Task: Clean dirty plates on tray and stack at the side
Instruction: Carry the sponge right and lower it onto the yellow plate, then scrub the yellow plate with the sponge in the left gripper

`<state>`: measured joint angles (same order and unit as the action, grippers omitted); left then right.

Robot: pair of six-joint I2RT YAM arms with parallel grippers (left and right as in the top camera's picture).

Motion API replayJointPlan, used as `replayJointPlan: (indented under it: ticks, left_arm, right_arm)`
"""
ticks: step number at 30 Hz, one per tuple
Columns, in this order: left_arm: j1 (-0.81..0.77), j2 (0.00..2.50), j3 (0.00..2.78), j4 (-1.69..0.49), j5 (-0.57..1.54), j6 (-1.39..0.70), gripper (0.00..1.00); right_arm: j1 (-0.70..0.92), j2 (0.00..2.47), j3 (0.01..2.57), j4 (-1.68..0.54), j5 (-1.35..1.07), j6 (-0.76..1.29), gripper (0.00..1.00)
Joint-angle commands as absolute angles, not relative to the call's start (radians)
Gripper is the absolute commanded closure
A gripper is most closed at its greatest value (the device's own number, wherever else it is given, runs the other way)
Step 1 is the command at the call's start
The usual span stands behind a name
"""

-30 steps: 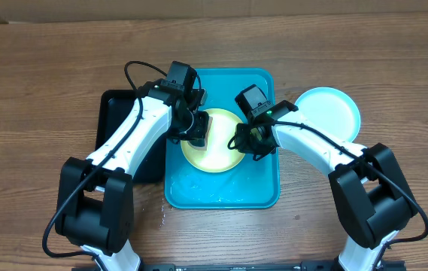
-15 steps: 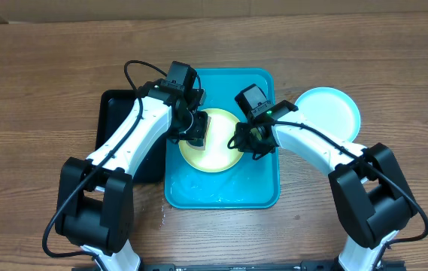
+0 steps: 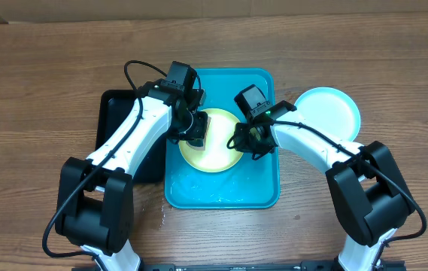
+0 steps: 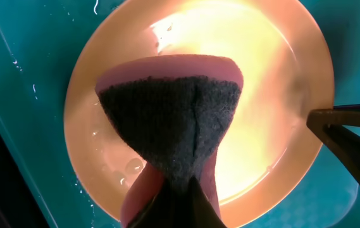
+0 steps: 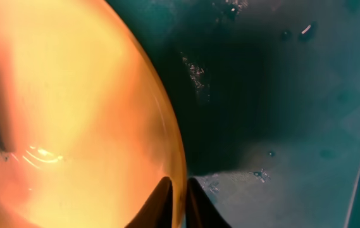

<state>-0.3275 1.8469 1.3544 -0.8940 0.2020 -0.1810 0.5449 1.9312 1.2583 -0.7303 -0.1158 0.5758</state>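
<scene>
Two arms share one yellow-green plate lying in the tray: jaws of the right gripper pinch its wet rim, which may slip free as the left gripper, jaws clamped on a sponge, scrubs.

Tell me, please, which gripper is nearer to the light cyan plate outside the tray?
Right. The right gripper clamps the yellow-green plate's rim on the side toward the cyan plate; the left gripper is across it, farther away.

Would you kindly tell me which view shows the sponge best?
The left wrist view: the sponge, pink with a dark scouring face, sits large, mid-frame, over the yellow plate. Overhead, the left pincer mostly hides it; the right wrist view doesn't clearly show it.
</scene>
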Motion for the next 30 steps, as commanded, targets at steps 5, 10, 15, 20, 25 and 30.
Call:
replayJointPlan:
  ticks: [5,10,15,20,25,30]
  left_arm:
    - [-0.329,1.861,1.356,-0.892,0.167,-0.187,0.96]
    - [-0.329,1.872,1.356,-0.894,0.146,-0.187,0.96]
    - [-0.33,1.904,1.356,-0.904,0.146,-0.188,0.96]
    - [-0.331,1.952,1.356,-0.904,0.146,-0.194,0.96]
    - [-0.332,2.013,1.356,-0.895,0.16,-0.218,0.96]
    - [-0.336,2.063,1.356,-0.905,0.23,-0.217,0.96]
  right_arm:
    - [0.55,1.942,1.269,-0.722,-0.115,0.576,0.96]
    - [0.55,1.942,1.269,-0.722,-0.115,0.576,0.96]
    - [0.55,1.942,1.269,-0.722,-0.115,0.576,0.96]
    - [0.55,1.942,1.269,-0.722,-0.115,0.576,0.96]
    - [0.55,1.942,1.269,-0.722,-0.115,0.576,0.96]
    - [0.55,1.942,1.269,-0.722,-0.115,0.576,0.96]
